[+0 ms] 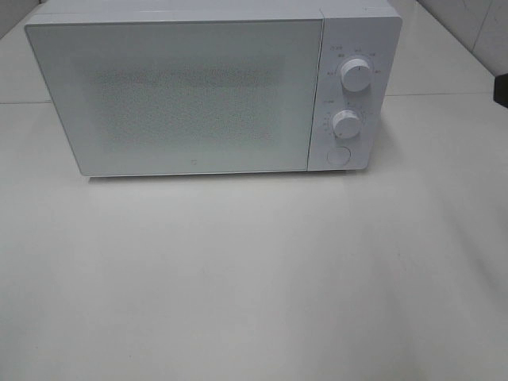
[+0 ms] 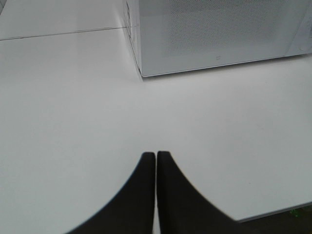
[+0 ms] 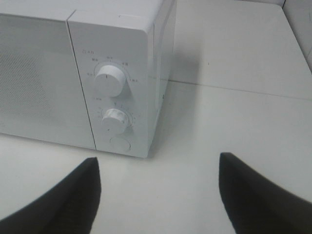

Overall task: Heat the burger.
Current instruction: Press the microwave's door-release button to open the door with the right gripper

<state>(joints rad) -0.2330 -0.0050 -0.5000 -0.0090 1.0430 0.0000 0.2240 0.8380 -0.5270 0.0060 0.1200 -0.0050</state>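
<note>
Bright, even light, soft shadow before the microwave (image 1: 198, 95), all slightly hazy.

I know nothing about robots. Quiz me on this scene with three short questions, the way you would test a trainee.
1. True or false: the door of the microwave is shut.
2. Which hand has its fingers spread wide apart?
A. the left hand
B. the right hand
C. neither
3. Fill in the blank: the microwave's panel carries ___ turning knobs, one above the other, with a round button below them.

Key: 1 true; 2 B; 3 two.
</note>
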